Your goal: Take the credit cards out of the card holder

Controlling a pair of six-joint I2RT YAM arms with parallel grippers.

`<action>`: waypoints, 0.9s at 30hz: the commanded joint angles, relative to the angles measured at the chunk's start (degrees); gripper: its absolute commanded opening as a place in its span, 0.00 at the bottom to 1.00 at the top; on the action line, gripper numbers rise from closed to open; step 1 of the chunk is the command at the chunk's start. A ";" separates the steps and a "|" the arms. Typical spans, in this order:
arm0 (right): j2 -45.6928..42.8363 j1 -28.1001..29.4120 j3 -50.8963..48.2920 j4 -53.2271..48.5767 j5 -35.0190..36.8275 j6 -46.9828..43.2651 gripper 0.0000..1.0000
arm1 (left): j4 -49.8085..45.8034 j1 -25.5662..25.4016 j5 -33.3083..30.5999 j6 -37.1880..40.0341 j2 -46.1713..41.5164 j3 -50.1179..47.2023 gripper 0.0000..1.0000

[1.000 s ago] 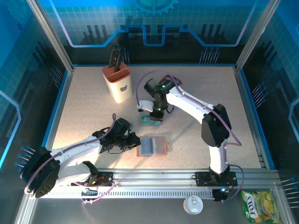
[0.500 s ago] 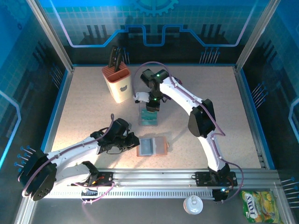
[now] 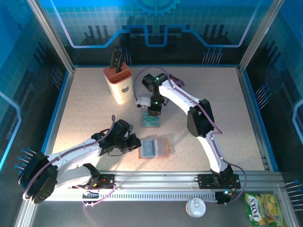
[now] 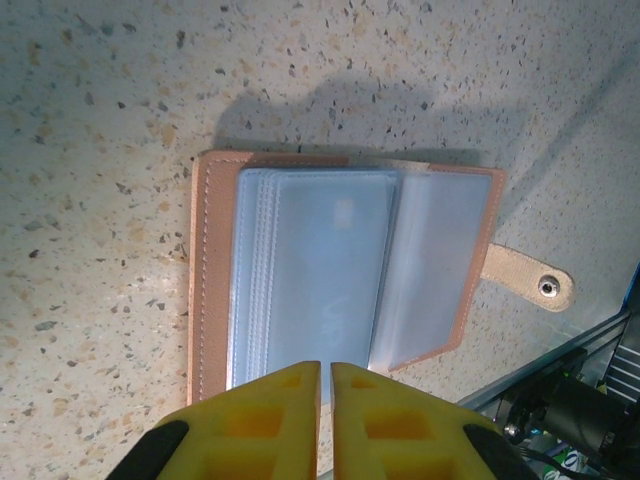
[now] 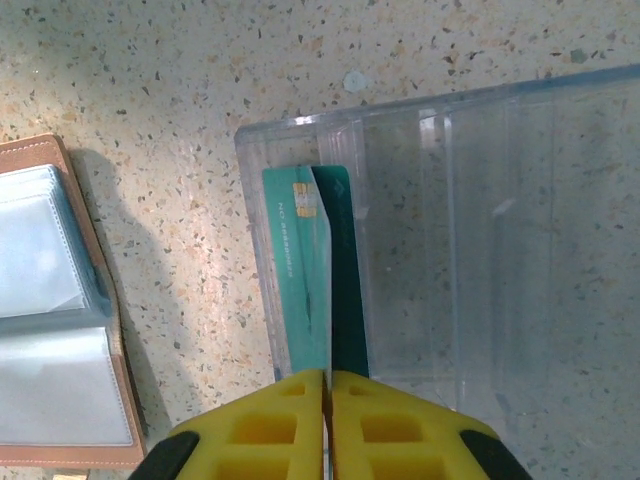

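Holding card (image 5: 295,270) clamped in my right pincer (image 5: 327,378), long axis up-frame inside leftmost slot of tray (image 5: 450,106); left pincer (image 4: 325,368) together, by holder (image 4: 210,270).

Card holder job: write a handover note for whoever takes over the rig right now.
Left end effector: shut, at the open card holder's edge.
Right end effector: shut on a teal card standing on edge in the tray's end compartment.
Done: that card is out of the holder.
Left: release it; whether the sleeves hold more cards cannot be told.
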 commanded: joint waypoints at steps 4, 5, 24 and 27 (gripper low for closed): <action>-2.90 -0.56 0.40 -1.09 0.43 1.05 0.14 | -1.45 1.02 -0.50 2.21 -0.01 0.33 0.12; -3.38 -0.52 0.08 -1.09 0.54 1.35 0.14 | -1.46 1.11 -0.38 2.31 -0.02 0.30 0.12; -26.29 3.26 -30.72 24.61 -3.67 23.57 0.21 | 2.72 1.51 0.33 2.19 1.54 -1.66 0.13; -30.66 4.34 -37.55 30.20 -3.14 30.10 0.22 | 3.19 1.52 0.50 2.30 2.52 -1.59 0.12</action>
